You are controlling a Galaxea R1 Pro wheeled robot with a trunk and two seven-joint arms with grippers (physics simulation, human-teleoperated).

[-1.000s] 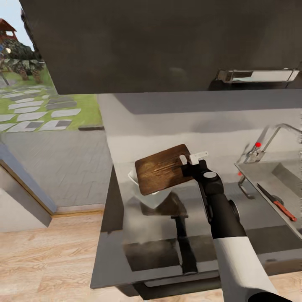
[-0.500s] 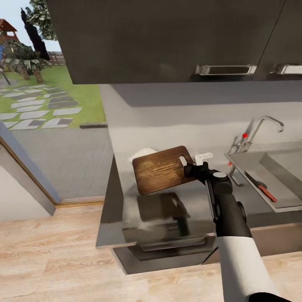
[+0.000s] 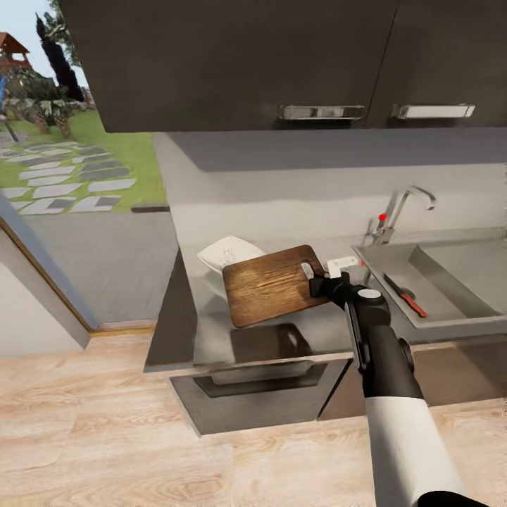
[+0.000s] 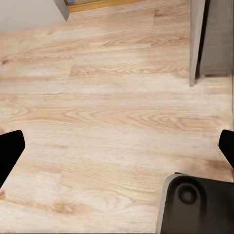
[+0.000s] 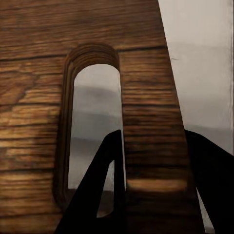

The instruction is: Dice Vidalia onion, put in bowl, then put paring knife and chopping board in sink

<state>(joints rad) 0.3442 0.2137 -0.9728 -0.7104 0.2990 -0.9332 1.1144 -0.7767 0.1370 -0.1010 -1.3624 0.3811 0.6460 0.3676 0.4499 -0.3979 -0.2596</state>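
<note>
Holding the chopping board by its slotted end, the right gripper pinches the wood beside the oval slot, one finger reaching through the hole. It carries the board tilted in the air above the glossy grey surface, clear of it. Just behind the board's far left corner sits the white bowl. To the right, the paring knife lies in the basin of the sink, below the faucet. Over the wooden floor, the left gripper hangs with fingers spread wide.
</note>
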